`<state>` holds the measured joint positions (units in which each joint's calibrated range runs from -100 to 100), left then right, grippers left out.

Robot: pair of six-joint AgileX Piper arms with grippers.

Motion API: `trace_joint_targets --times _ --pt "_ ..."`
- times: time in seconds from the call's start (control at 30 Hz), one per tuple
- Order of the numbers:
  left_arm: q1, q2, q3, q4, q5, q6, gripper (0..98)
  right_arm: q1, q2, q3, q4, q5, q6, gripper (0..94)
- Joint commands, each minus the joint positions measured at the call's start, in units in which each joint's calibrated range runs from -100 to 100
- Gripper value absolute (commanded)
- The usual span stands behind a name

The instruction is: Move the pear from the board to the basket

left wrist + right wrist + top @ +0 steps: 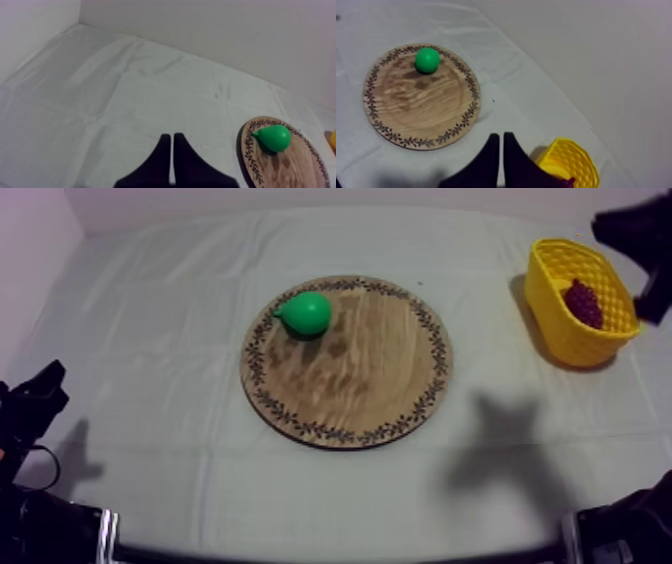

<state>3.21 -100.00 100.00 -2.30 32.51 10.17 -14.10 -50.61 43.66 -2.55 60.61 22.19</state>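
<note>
The pear (305,312) lies on the wooden board (372,380), close to its patterned rim on the far left side - green, on its side, nothing touching it; the yellow basket (556,325) stands well apart at the table's right, a bunch of grapes (583,301) inside it; the right gripper (501,136) hangs high beside the basket, its fingers pressed together on nothing; the left gripper (172,137) - likewise closed and empty - sits low over the grey-white cloth (170,318), left of the board.
</note>
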Motion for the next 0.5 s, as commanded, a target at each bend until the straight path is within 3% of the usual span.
trace_joint_targets --times 0.0,0.47 --pt "0.0 0.0 0.0 -0.02 0.0 0.0 0.1 -2.2 14.6 -18.4 0.7 3.7 -0.3 0.7" --pt "0.0 0.0 0.0 -0.02 0.0 0.0 0.1 -11.2 51.3 -62.8 4.5 24.7 0.7 0.7"
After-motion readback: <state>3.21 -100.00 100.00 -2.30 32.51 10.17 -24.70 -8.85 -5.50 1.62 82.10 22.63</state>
